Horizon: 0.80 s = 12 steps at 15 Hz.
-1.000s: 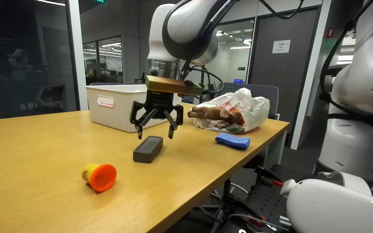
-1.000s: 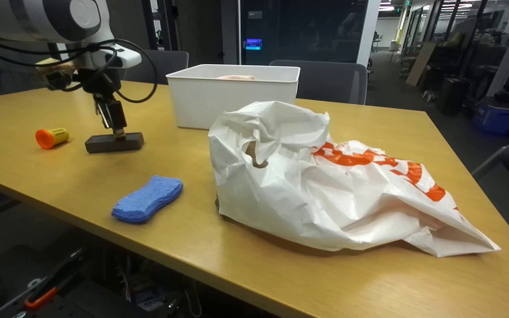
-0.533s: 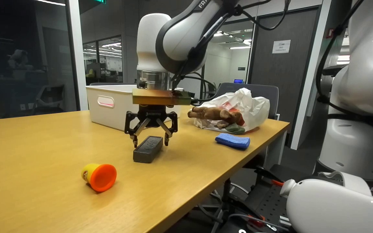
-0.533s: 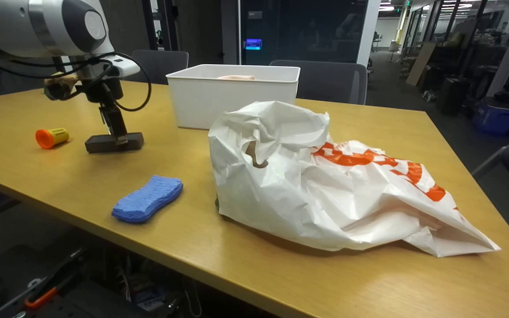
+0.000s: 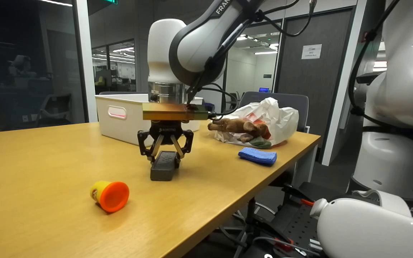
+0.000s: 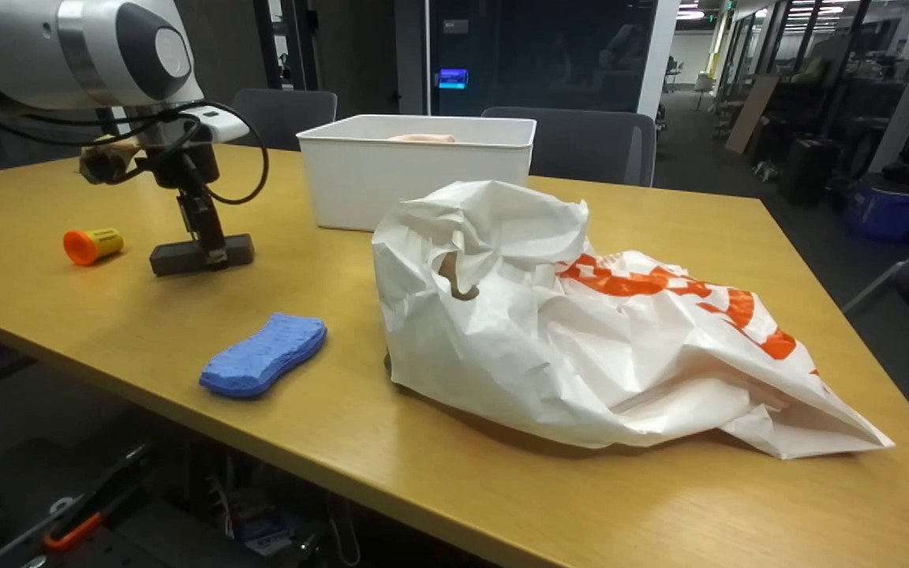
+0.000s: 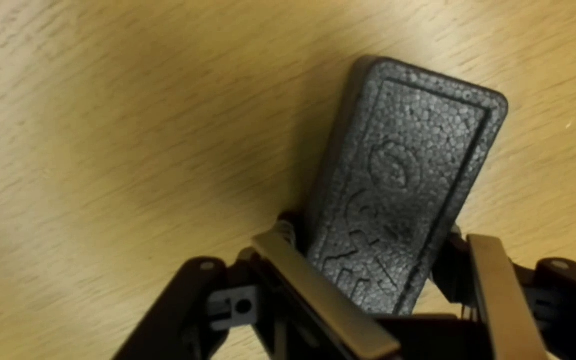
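Charcoal-grey rectangular block [image 7: 403,185], beaded-foam look, on yellow wood-grain table [image 5: 56,161], btwn fingers of black two-finger gripper [image 5: 165,162]; they look clamped on its long sides. Prob. light, stiffish, low slip; edges may dent/crumble. Hold nr mid-length, flat on sides, mod. force.

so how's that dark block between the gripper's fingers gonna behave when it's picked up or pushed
The dark block is probably light and stiff, judging by its beaded, foam-like surface. Its boxy shape suggests it would slide rather than roll.
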### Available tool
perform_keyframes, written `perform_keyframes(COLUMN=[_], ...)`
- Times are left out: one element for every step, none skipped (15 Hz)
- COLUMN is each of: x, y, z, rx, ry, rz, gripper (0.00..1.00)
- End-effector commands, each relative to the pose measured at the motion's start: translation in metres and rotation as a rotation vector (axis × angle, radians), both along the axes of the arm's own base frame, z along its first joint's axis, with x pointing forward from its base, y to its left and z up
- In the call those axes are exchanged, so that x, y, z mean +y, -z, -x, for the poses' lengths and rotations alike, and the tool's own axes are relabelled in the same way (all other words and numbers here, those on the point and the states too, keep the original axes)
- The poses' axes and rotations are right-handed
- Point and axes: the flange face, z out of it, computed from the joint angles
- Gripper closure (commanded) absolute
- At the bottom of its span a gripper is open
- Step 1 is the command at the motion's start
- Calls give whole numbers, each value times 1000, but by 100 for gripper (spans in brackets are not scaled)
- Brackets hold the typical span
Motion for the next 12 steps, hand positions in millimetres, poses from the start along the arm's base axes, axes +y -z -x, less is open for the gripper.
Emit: perform_keyframes(x=[-7,-19,-29,-44,-58,-73,-89,-105,-121,-136,-152,-167], y=[-12,-18,-23,-31,-40,-48,-58,-68,-75,-82,-87,-91], z=[-5,-5,-5,-5,-4,-2,0,3,5,8,12,16], rx=[-31,-47,-62,-82,-103,-129,-157,-188,-210,-232,-247,-262], ry=[18,32,45,63,86,108,135,167,196,227,264,303], rz=[29,44,59,73,89,104,120,144,163,184,201,218], gripper=[62,62,62,62,62,62,62,62,62,62,62,62])
